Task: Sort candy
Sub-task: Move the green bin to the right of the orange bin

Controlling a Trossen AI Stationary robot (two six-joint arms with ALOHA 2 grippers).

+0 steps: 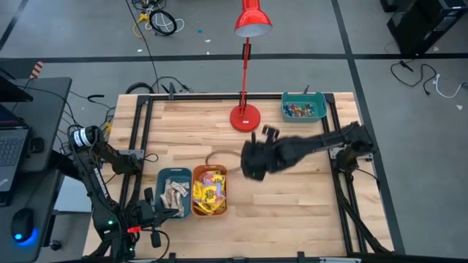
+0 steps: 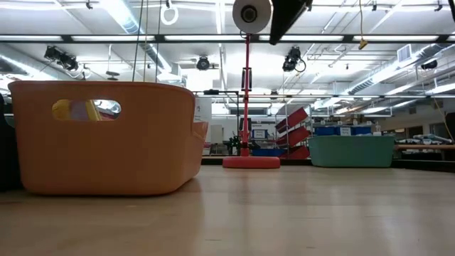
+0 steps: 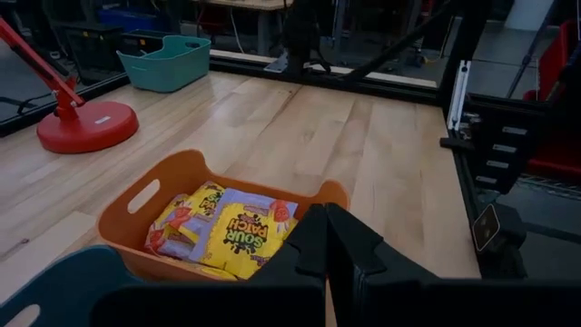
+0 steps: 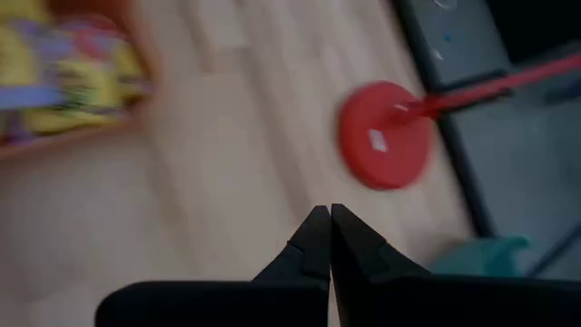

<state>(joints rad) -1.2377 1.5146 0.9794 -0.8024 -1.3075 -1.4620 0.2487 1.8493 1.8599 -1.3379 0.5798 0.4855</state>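
Candy (image 1: 210, 191) fills your orange bin (image 1: 196, 173) near the bench (image 1: 292, 204) front edge, beside two teal bins (image 1: 164, 177), one far back. Your right claw (image 1: 254, 169) hovers, fingers together, empty, over open wood; left claw (image 3: 327, 241) closed, parked at the front-left corner.

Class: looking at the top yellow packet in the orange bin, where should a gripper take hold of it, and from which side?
Grip the top yellow packet by a free edge, coming straight down from above. It lies flat on the pile, and the orange bin walls block any sideways approach. The left gripper, shut by the near teal bin, looks closest.
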